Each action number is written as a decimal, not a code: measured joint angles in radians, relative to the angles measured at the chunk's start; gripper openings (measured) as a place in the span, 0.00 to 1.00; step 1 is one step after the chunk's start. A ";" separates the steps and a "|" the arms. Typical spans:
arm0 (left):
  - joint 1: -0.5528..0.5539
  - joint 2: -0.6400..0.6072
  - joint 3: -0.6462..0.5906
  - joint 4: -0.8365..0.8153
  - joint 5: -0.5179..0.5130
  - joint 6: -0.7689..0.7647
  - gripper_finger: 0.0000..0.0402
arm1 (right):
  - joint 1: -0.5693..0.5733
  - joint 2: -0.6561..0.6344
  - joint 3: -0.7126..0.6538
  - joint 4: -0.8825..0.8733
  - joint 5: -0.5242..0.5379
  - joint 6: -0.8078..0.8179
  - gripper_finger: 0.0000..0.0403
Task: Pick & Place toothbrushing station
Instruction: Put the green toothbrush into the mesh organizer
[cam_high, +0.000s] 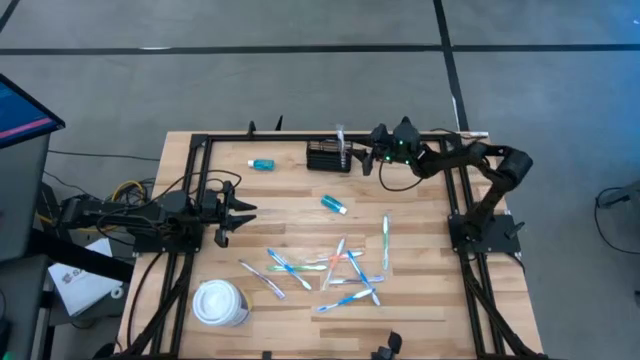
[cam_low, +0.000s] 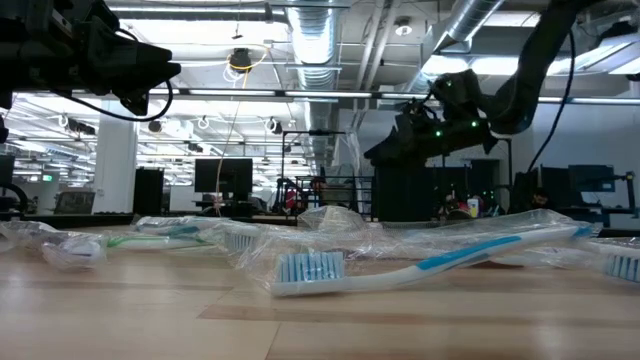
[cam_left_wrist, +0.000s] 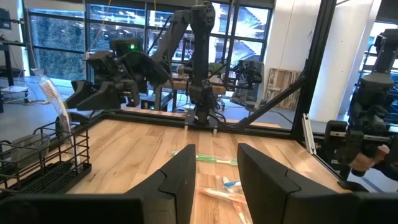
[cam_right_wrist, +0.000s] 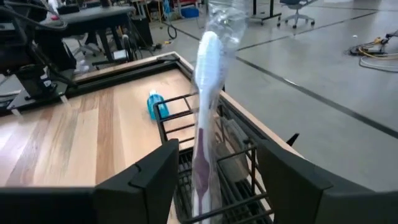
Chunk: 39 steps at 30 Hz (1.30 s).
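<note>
The black wire-mesh organiser (cam_high: 329, 157) stands on the wooden table near its far edge. A plastic-wrapped toothbrush (cam_right_wrist: 205, 112) stands upright in it, lower end inside, and leans on the wires. My right gripper (cam_high: 364, 160) is open at the organiser's right side; in the right wrist view (cam_right_wrist: 214, 180) its fingers stand on either side of the toothbrush, apart from it. My left gripper (cam_high: 240, 210) is open and empty over the table's left part; its wrist view shows the organiser (cam_left_wrist: 43, 155) farther off.
Several wrapped toothbrushes (cam_high: 330, 268) lie scattered mid-table toward the near edge. A white lidded cup (cam_high: 219, 303) stands near the front left. Two small blue tubes (cam_high: 262, 164) (cam_high: 334, 204) lie near the organiser. Black frame rails (cam_high: 196, 160) run along the table's edges.
</note>
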 joint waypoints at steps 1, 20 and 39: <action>0.000 0.000 0.000 0.000 0.000 0.000 0.28 | 0.000 -0.015 0.000 -0.022 0.000 -0.007 0.52; 0.000 0.000 0.000 0.000 0.000 0.000 0.28 | 0.001 -0.301 0.000 -0.617 0.000 -0.057 0.44; 0.000 0.000 0.000 0.000 0.000 0.000 0.28 | 0.006 -0.481 0.000 -1.196 0.000 -0.055 0.38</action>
